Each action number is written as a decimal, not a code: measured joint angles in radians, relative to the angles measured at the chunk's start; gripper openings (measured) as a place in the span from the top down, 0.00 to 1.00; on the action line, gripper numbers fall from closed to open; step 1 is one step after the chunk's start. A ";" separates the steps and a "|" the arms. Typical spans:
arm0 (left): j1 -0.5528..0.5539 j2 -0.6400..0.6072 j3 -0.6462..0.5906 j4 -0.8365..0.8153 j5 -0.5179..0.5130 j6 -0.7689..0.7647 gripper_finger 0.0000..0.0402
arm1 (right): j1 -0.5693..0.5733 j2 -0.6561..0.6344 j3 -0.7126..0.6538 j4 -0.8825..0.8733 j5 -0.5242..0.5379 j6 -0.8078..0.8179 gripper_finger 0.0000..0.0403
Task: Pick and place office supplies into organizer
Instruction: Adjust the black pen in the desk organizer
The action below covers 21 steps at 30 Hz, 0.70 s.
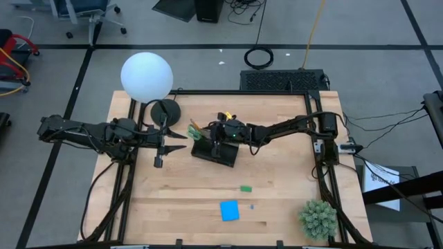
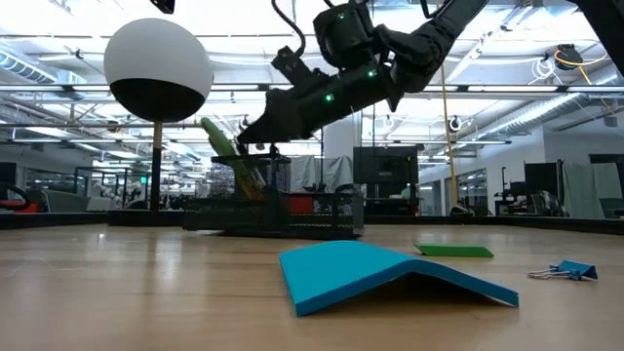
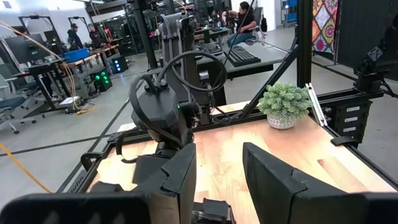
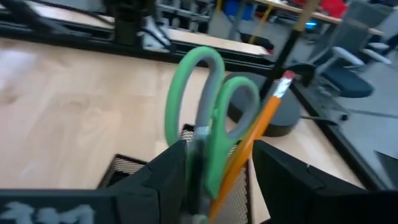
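Note:
The black mesh organizer (image 1: 223, 156) (image 2: 322, 213) stands mid-table. Green-handled scissors (image 4: 202, 106) (image 2: 218, 140) and an orange pencil (image 4: 264, 118) stand upright in its taller compartment, handles and eraser end up. My right gripper (image 4: 219, 149) (image 1: 208, 135) reaches in from the table's right, open, with one finger on either side of the scissors and pencil. My left gripper (image 3: 219, 155) (image 1: 176, 142) waits open above the table's left half, holding nothing. A blue sticky-note pad (image 1: 229, 210) (image 2: 390, 273) and a green eraser (image 1: 246, 187) (image 2: 453, 252) lie on the near part of the table. My right gripper has its fingers (image 4: 171, 171) beside the scissors' handle (image 4: 208, 155), just above the compartment. One finger stands right against the handle; I cannot tell whether it touches. A gap shows between the other finger and the pencil. The scissors rest in the compartment.
A lamp with a white globe (image 1: 147, 76) and a round black base (image 1: 165, 111) stands at the far left, close to the organizer. A potted plant (image 1: 318, 218) sits at the near right corner. A small blue binder clip (image 2: 565, 270) lies by the sticky pad.

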 joint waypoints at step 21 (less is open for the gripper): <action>0.000 0.000 0.000 0.000 -0.001 0.000 0.67 | 0.005 0.000 0.000 -0.007 -0.065 0.026 0.59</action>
